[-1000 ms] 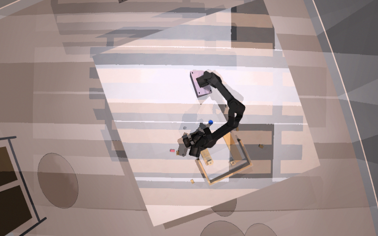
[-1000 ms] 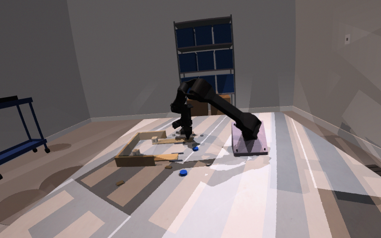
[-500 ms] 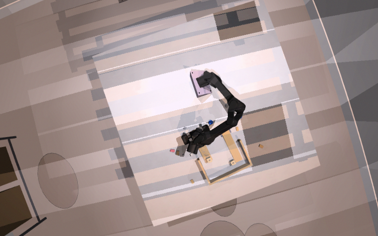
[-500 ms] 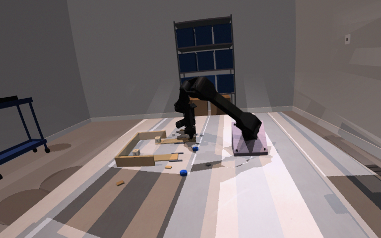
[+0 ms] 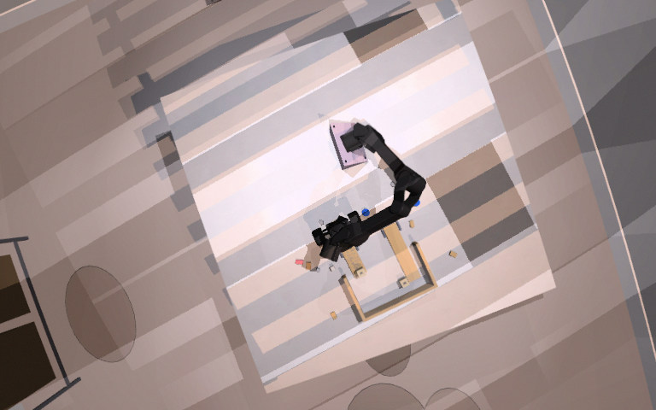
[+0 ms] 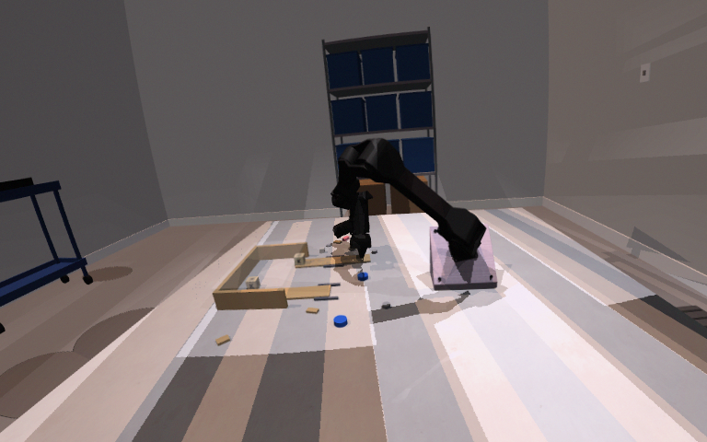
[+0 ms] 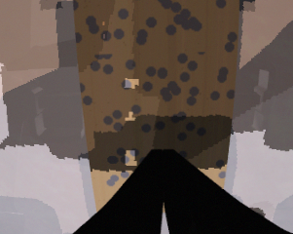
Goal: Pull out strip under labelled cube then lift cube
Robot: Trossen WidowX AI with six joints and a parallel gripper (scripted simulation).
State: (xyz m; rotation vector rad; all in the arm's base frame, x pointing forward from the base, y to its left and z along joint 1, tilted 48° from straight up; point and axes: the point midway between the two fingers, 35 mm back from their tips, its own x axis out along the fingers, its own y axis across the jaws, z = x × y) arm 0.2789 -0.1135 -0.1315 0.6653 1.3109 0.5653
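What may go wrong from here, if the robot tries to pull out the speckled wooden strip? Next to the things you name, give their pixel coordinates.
The shut black gripper point(image 5: 341, 232) point(image 6: 362, 257) point(image 7: 162, 159) is over the speckled wooden strip point(image 5: 353, 260) point(image 6: 318, 262) point(image 7: 156, 97), not clamped on it, so it might slide without moving it.

The small pale cube point(image 5: 360, 272) point(image 6: 299, 258) on the strip's far end could ride along or tip.

A similar pale cube point(image 5: 403, 282) point(image 6: 252, 282) is near the plain wooden strip point(image 5: 400, 248) point(image 6: 310, 292); confusing them is possible.

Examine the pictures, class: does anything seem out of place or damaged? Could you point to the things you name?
Nothing looks visibly broken or spilled. Slightly untidy, perhaps: small wooden blocks point(image 5: 453, 254) point(image 6: 223, 340) and blue discs point(image 5: 365, 212) point(image 6: 341, 321) lie scattered outside the three-sided wooden frame point(image 5: 397, 303) point(image 6: 250, 299).
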